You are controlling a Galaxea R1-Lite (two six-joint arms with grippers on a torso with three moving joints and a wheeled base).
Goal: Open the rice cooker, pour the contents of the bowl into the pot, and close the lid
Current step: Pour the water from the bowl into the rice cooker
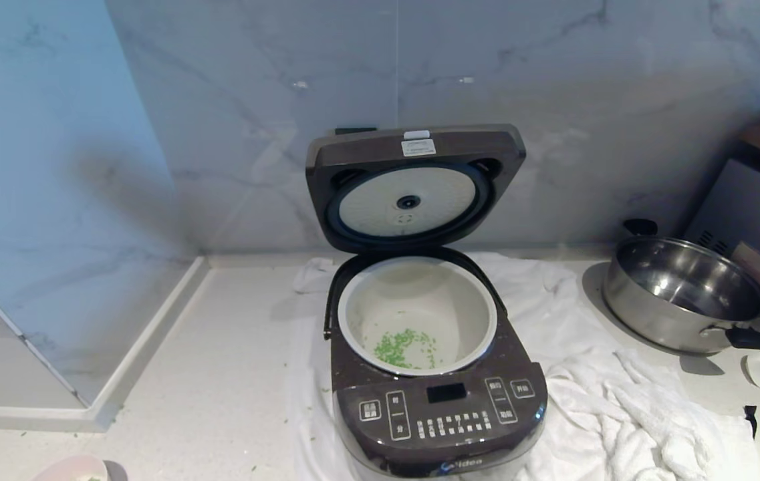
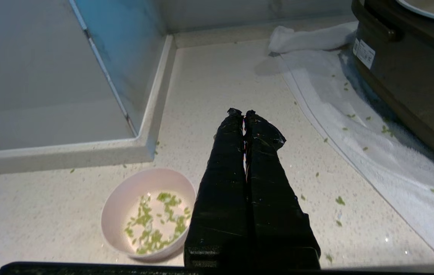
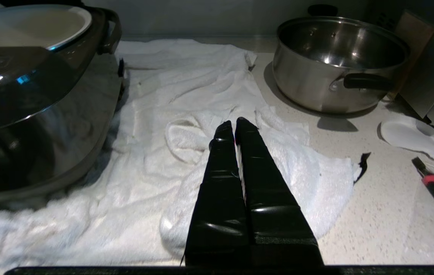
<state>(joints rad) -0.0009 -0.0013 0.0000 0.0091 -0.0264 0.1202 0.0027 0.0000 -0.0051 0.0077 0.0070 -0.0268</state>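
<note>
Oddly, the cooker (image 1: 436,374) stands with its lid (image 1: 413,187) propped fully upright, the white underside plate facing forward, which leaves the pot (image 1: 416,314) open from above; that suits pouring, and some green bits (image 1: 403,347) already lie on the pot's floor. Under the cooker a white towel (image 1: 620,401) is spread, probably to catch spills, and it carries a few stray green flecks on the cooker's left side. The bowl (image 2: 148,217) sits on the counter (image 2: 217,76) well to the left of the cooker, near the raised ledge, upright, with a fair scatter of green bits inside, so I judge that the pour is only partly done or the bowl was set down short of empty, and the lid is not yet closed. Neither arm reaches into the head view, where only the bowl's rim shows at the bottom edge; the left wrist view alone reveals what it holds and the spilled flecks on the counter. The left gripper (image 2: 241,112) hangs above bare counter just beside the bowl, fingers pressed together, holding nothing. The right gripper (image 3: 236,124) hovers over the towel, likewise pressed together and empty; its view also shows a steel pan (image 3: 339,61) beyond.
</note>
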